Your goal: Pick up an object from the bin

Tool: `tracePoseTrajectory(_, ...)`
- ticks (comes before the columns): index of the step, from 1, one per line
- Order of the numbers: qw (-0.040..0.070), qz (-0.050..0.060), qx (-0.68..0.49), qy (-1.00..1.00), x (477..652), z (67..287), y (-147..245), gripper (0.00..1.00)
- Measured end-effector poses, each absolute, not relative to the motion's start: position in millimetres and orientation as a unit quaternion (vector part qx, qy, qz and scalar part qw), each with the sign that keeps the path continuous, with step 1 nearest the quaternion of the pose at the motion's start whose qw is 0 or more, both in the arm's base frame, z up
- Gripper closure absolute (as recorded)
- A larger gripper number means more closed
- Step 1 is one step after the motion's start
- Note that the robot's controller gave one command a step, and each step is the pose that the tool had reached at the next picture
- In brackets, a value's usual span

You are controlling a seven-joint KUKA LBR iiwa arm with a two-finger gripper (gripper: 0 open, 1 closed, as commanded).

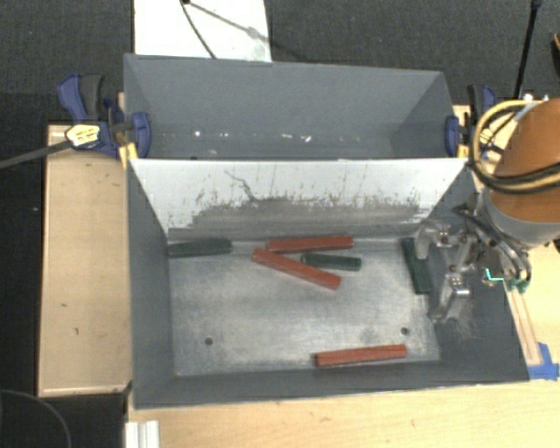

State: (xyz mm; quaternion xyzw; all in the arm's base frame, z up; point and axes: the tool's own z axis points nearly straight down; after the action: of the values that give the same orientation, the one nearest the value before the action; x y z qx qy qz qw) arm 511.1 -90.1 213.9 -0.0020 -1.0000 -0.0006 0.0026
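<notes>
My gripper (448, 287) hangs over the bin's right side, at the foot of the right sloping wall. Just to its left a dark green bar (415, 265) lies lengthwise along the right edge of the bin floor, close beside the gripper. A red bar (360, 355) lies flat near the front edge of the floor, below and to the left of the gripper. Nothing shows held in the gripper.
In the middle back of the floor two red bars (296, 270) (310, 245) and a short dark green bar (334, 261) lie together. Another dark green bar (199, 246) lies at the back left. The arm with its orange cover reaches in from the right.
</notes>
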Motion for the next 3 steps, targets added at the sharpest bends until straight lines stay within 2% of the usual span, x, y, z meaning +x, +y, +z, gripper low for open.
tracePoseTrajectory(1, 0.003, -0.002, 0.017, -1.000, 514.5, 119, -22, 0.00)
tracePoseTrajectory(2, -0.002, -0.002, 0.086, -0.996, 571.3, 69, 45, 0.00)
tracePoseTrajectory(3, -0.005, 0.000, 0.085, -0.996, 572.7, 73, 41, 1.00)
